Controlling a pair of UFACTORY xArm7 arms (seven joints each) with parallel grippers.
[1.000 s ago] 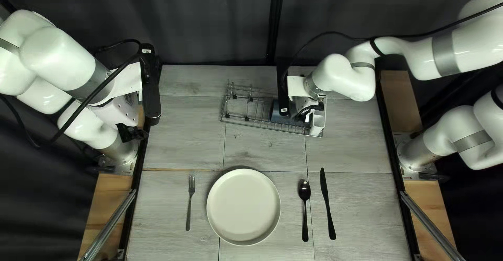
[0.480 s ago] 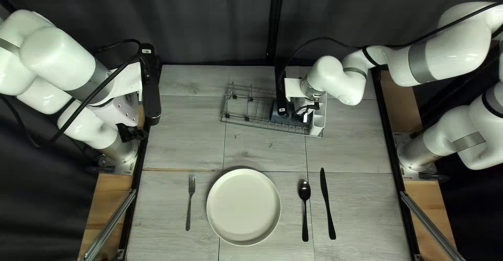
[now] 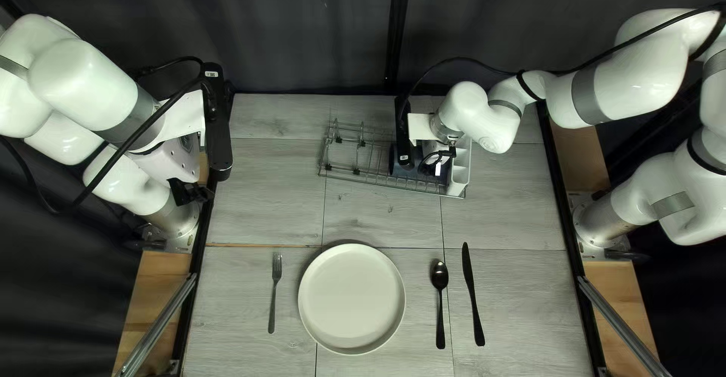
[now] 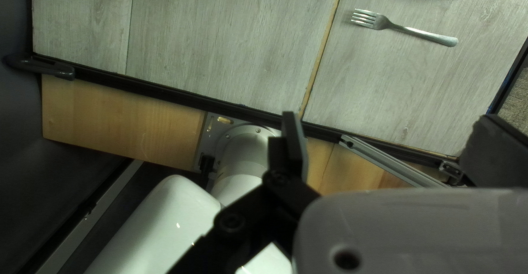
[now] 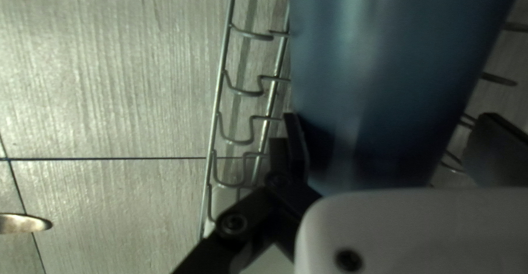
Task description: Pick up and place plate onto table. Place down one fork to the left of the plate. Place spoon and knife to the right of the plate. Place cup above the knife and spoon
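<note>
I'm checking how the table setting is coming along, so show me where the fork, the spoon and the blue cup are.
Fork (image 4: pixel 422 32): left wrist view, on its handle.
Spoon (image 3: pixel 439 275): top left view, on its bowl.
Blue cup (image 5: pixel 379 76): right wrist view, on its side wall.

Right wrist camera seemingly near cup (image 5: pixel 379 87)

So there's a wire rack (image 3: pixel 355 178) with a white divided holder (image 3: pixel 460 174) at its right end, and a dark curtain (image 3: pixel 302 29) hanging behind it. Wood boards (image 3: pixel 162 263) and metal rails (image 3: pixel 157 328) sit well off to either side of the rack.
</note>
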